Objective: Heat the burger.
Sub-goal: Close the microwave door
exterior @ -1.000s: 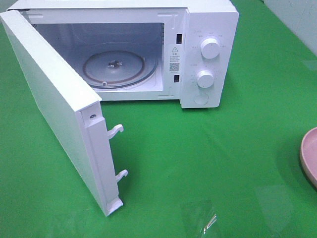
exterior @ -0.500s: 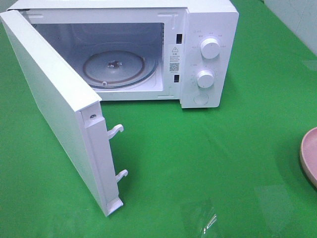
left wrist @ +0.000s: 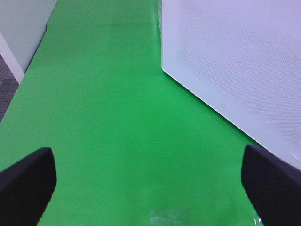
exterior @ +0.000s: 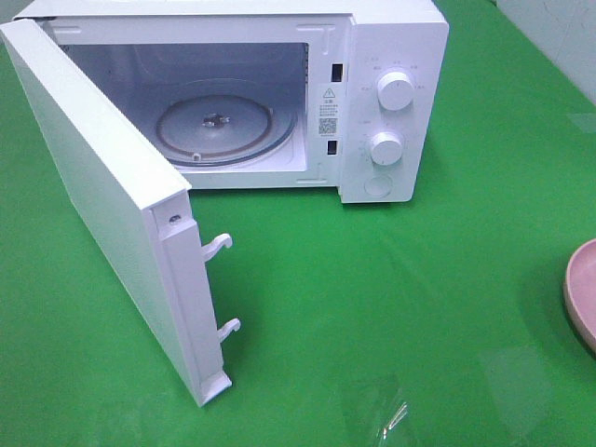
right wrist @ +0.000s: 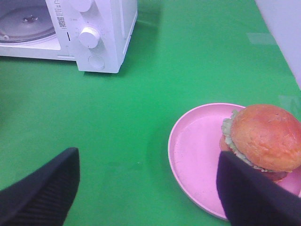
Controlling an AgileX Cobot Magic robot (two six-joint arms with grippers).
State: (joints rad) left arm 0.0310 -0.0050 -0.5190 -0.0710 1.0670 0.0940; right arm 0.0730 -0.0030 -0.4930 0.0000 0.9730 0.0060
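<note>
The burger, with a golden-brown bun and green lettuce, sits on a round pink plate in the right wrist view. My right gripper is open and empty, hovering short of the plate, one finger overlapping the burger's near side in the view. In the exterior high view only the plate's edge shows at the right border; the burger is out of view there. The white microwave stands at the back with its door swung wide open and an empty glass turntable. My left gripper is open and empty beside the door panel.
A green cloth covers the table. The open door juts forward on the left. A small clear wrapper lies near the front edge. The microwave's two knobs face forward. A grey wall borders the table's side.
</note>
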